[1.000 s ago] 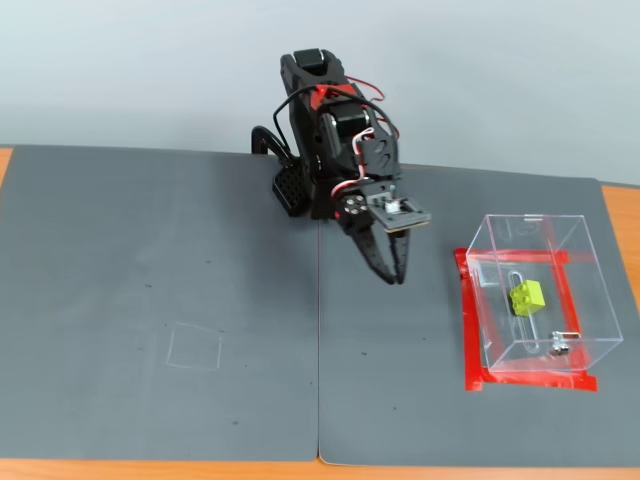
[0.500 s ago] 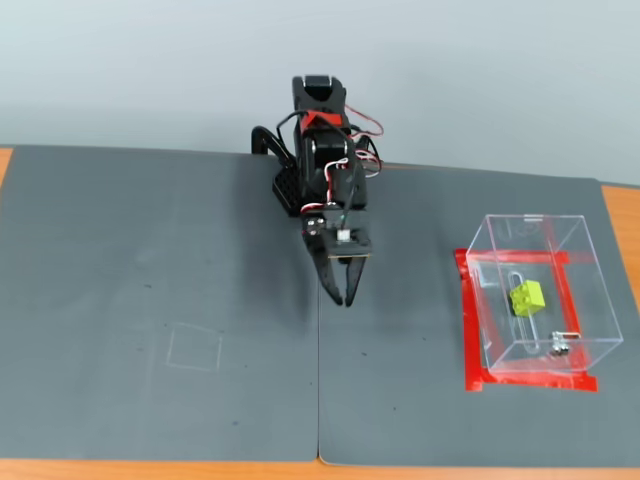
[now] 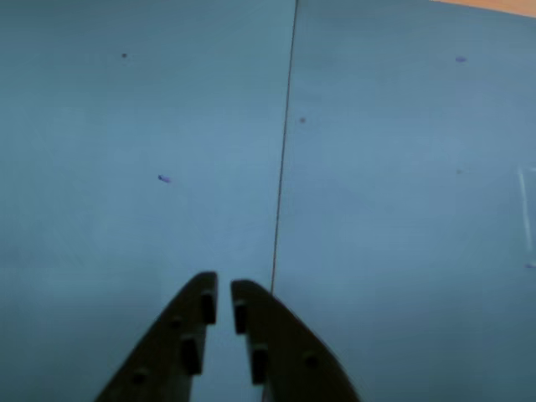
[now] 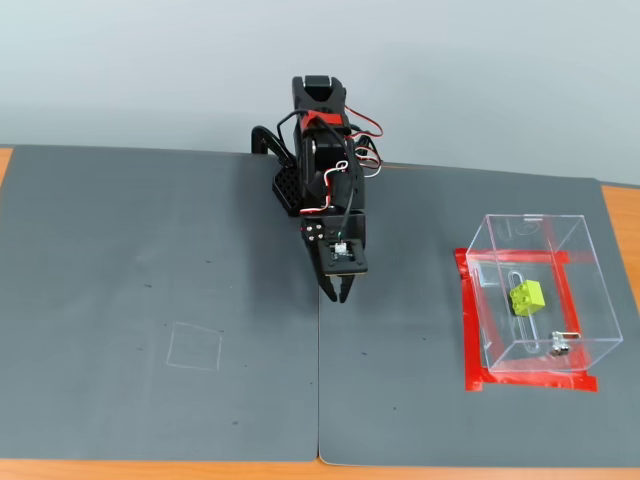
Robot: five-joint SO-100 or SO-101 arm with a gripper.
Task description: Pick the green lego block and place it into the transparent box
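The green lego block (image 4: 527,297) lies inside the transparent box (image 4: 592,285) at the right of the fixed view, next to a small metal fitting (image 4: 557,346). My gripper (image 4: 336,293) hangs over the seam between the two mats, well to the left of the box and close to the arm's base. In the wrist view the gripper (image 3: 224,286) points at bare mat, its two dark fingers nearly touching with nothing between them. Neither block nor box shows in the wrist view.
The box stands on a red tape frame (image 4: 467,330). Two dark grey mats meet at a seam (image 4: 319,390). A faint square outline (image 4: 194,347) is drawn on the left mat. Orange table edge (image 4: 620,215) shows at the right.
The arm has swung left, away from the box, and lowered toward the table. Its fingers are still nearly together. The block stays in the box.
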